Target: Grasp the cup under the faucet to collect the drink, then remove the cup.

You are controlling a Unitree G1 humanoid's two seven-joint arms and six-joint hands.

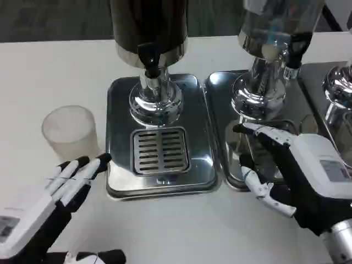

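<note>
Head view of a white table (181,231) carrying 3 drink dispensers side by side. At far left, a translucent frosted cup (70,133) stands upright on the table, empty as far as can be seen, left of the first drip tray and well apart from its faucet. Just below and right of the cup, the left hand (66,187) hovers well above the table with its fingers extended and spread toward the cup's base and the tray's left edge, gripping nothing; whether a fingertip touches the tray cannot be told. At centre, the dark dispenser (148,25) rises on a chrome pedestal from a steel drip tray (118,137); its black faucet (149,58) points down above the slotted grille (160,150). To the right, a second dispenser (272,27) with a clear vessel stands on its own tray (220,110). The right hand (286,165) hovers over this tray's front, fingers parted and empty. At the far right edge, part of a third chrome pedestal (336,91) is visible.
</note>
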